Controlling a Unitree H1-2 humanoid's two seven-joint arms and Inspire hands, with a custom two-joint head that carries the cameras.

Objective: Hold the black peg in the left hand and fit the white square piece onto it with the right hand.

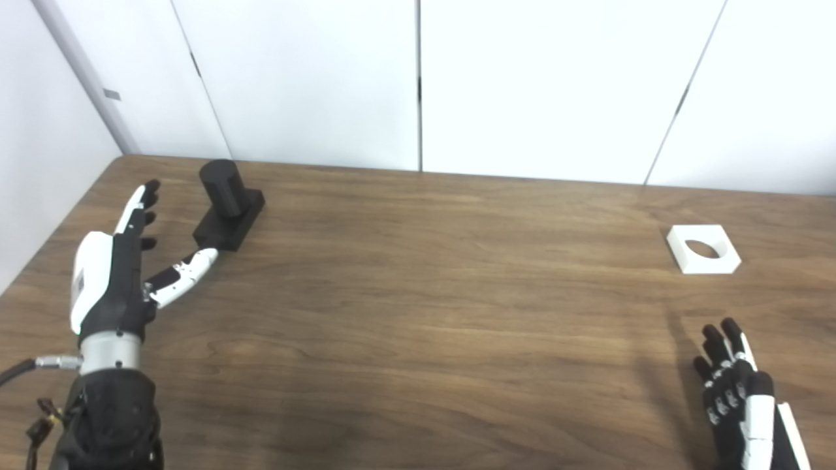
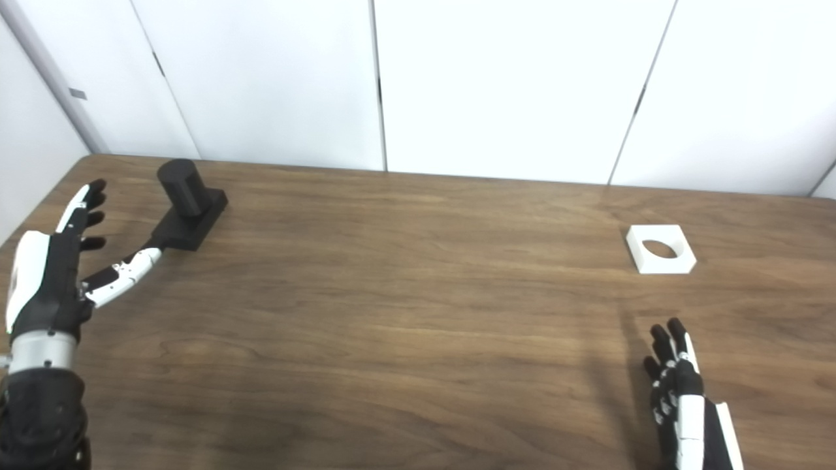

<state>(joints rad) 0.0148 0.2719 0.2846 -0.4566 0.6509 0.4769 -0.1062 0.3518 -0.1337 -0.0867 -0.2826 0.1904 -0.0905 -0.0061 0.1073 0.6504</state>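
The brown wooden table [image 1: 418,294] carried everything. The left hand [image 1: 124,261] lay open and empty, thumb tip just beside the black cylindrical peg on its rectangular base [image 1: 227,203]. The right hand [image 1: 738,391] was open, near the white square piece with a round hole [image 1: 703,249].

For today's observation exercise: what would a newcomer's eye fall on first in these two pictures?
First, the black peg on its base at the table's far left, dark against the wooden table, with the open left hand just beside it. Next, the white square piece with its round hole, lying flat at far right, and the open right hand nearer the camera, apart from it.
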